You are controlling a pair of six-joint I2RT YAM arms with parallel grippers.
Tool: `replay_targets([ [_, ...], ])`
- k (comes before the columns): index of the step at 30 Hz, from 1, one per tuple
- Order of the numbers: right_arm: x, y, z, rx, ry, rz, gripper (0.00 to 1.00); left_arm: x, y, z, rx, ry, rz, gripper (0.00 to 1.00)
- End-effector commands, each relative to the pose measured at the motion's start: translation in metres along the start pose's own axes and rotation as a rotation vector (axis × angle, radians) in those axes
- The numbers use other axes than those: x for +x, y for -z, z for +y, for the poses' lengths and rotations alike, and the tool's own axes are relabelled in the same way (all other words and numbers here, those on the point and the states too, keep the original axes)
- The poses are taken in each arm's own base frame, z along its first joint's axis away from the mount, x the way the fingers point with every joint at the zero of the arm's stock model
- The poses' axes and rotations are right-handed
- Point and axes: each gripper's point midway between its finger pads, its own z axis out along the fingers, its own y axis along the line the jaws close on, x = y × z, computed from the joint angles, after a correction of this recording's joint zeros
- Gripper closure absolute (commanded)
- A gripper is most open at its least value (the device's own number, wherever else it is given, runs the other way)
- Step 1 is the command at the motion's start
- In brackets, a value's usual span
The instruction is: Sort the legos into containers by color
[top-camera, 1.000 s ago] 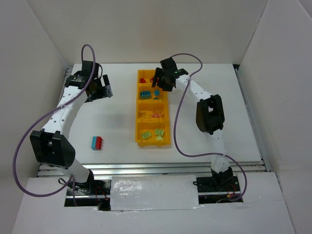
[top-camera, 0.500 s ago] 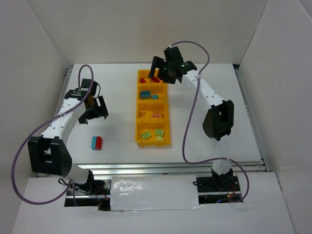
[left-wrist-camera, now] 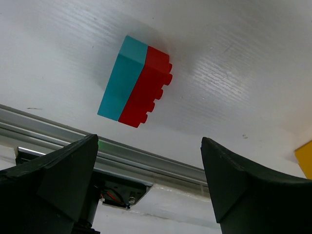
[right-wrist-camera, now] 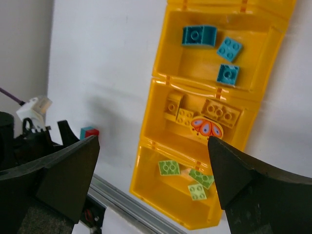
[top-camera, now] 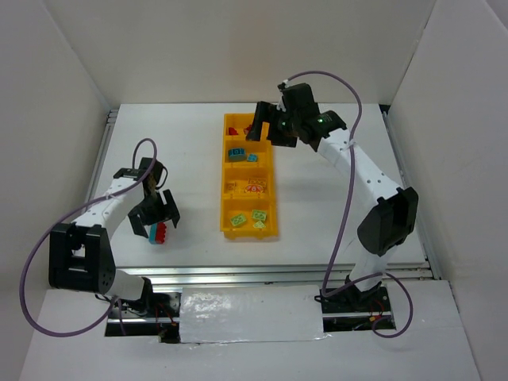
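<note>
table (top-camera: pixel 190 135): white, ribbed surface | rail (top-camera: pixel 262 272): metal, along table's near edge | walls (top-camera: pixel 238 48): white, perhaps cardboard

The top external view looks down from above and behind the arm bases, far enough back to take in the whole white surface (top-camera: pixel 333 198), the yellow bin (top-camera: pixel 225 178) and both arms; the left wrist view sits low and close over the surface's near-left part, looking between the fingers of the left tool (left-wrist-camera: pixel 148 144) at a red-and-teal brick pair (left-wrist-camera: pixel 136 83), with the near-edge rail (left-wrist-camera: pixel 48 124) across its lower part; the right wrist view hangs higher, above the bin's far end, looking down past the right tool (right-wrist-camera: pixel 153 144) along three compartments; all three views share the brick pair; the overhead and right wrist views also share the bin.
</note>
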Motion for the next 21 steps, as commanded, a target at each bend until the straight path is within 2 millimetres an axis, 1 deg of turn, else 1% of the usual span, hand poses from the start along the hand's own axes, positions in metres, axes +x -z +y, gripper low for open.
replay_targets([
  [1, 0.006, 0.015, 0.007, -0.04, 0.03, -0.001, 0.0, -0.006, -0.002, -0.002, 0.014, 0.05, -0.036, 0.0],
  [2, 0.011, 0.014, 0.005, -0.04, 0.03, 0.011, 0.0, -0.007, -0.004, 0.0, 0.006, 0.063, -0.036, 0.01],
  [6, 0.016, 0.021, 0.007, -0.054, 0.03, 0.014, 0.01, -0.013, -0.011, 0.005, -0.016, 0.116, -0.027, 0.01],
  [9, 0.017, 0.027, 0.008, -0.063, 0.033, 0.011, 0.01, -0.018, -0.017, 0.01, -0.026, 0.152, -0.026, 0.0],
  [11, 0.018, 0.029, 0.009, -0.065, 0.035, 0.009, 0.0, -0.021, -0.019, 0.012, -0.046, 0.146, -0.032, 0.0],
  [12, 0.019, 0.03, 0.009, -0.064, 0.035, 0.008, 0.01, -0.025, -0.021, 0.019, -0.055, 0.168, -0.032, 0.0],
  [16, 0.017, 0.036, 0.003, -0.021, 0.032, -0.006, 0.0, -0.034, -0.026, 0.023, -0.05, 0.156, -0.03, 0.0],
  [18, 0.013, 0.045, 0.002, -0.007, 0.031, -0.03, 0.0, -0.039, -0.026, 0.022, -0.042, 0.145, -0.035, 0.0],
  [19, 0.01, 0.053, 0.001, 0.008, 0.032, -0.05, 0.0, -0.042, -0.027, 0.021, -0.039, 0.132, -0.038, 0.0],
  [21, 0.009, 0.06, -0.001, 0.02, 0.032, -0.066, 0.0, -0.043, -0.03, 0.023, -0.045, 0.122, -0.036, 0.0],
])
